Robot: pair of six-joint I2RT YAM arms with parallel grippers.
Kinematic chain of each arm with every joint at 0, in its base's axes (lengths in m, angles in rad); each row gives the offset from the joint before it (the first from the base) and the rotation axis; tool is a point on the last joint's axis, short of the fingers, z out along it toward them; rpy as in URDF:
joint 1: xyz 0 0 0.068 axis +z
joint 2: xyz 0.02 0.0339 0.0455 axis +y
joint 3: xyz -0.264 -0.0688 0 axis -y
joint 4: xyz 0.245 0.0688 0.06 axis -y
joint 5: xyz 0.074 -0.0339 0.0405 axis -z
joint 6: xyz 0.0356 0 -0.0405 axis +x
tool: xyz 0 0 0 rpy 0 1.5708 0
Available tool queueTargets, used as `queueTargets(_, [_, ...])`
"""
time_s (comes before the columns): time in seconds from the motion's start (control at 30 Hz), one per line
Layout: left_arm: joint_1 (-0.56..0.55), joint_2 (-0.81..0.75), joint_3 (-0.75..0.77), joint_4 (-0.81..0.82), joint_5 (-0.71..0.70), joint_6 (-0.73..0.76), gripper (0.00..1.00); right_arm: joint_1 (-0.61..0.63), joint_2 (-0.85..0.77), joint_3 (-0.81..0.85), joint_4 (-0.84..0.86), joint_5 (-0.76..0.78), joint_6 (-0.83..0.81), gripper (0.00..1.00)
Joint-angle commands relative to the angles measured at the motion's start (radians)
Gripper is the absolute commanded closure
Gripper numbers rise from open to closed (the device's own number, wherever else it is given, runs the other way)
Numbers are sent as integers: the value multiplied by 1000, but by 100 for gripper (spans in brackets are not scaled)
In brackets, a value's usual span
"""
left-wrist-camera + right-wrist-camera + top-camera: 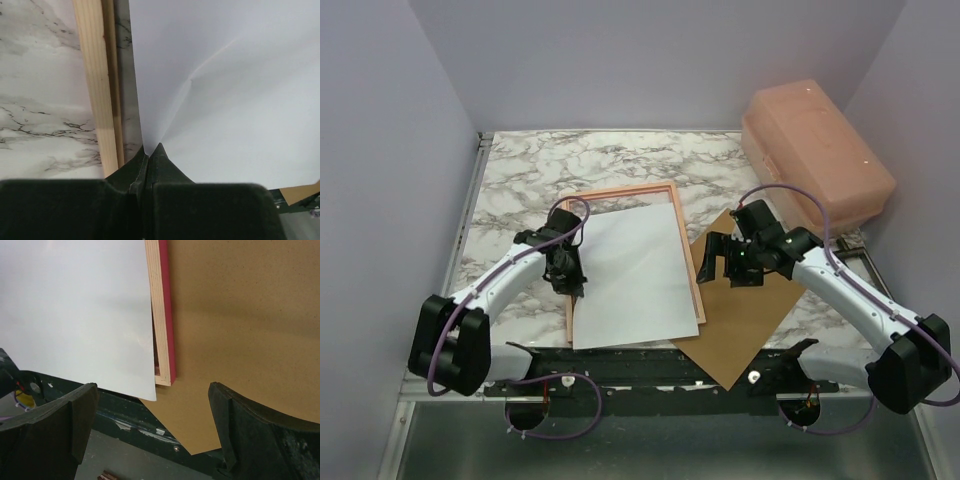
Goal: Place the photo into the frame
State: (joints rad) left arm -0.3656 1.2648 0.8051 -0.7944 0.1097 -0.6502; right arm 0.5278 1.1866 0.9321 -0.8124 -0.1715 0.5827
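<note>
two closed left fingers point(162, 169) touch photo point(225, 90) edge beside frame point(95, 85)

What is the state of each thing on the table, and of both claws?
photo, white side up, askew over the frame, not seated, creased.
frame, flat, back up, near right corner on the board.
board, flat, partly under the frame.
box, seems closed.
left claw, shut on the photo's left edge.
right claw, open, empty, above the frame's corner.
</note>
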Motion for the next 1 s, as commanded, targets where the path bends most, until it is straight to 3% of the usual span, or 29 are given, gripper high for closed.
queueTargets(0.0, [5, 87, 24, -76, -90, 25, 100, -8, 12, -20, 17, -1, -4, 0])
queueTargets(0.57, [7, -53, 70, 4, -152, -26, 100, -8, 24, -67, 59, -13, 7, 0])
queueTargets(0.8, [7, 72, 93, 73, -35, 46, 100, -9, 39, -77, 73, -19, 3, 0])
queueTargets(0.97, [4, 121, 102, 76, -36, 95, 100, -8, 55, -93, 93, -26, 5, 0])
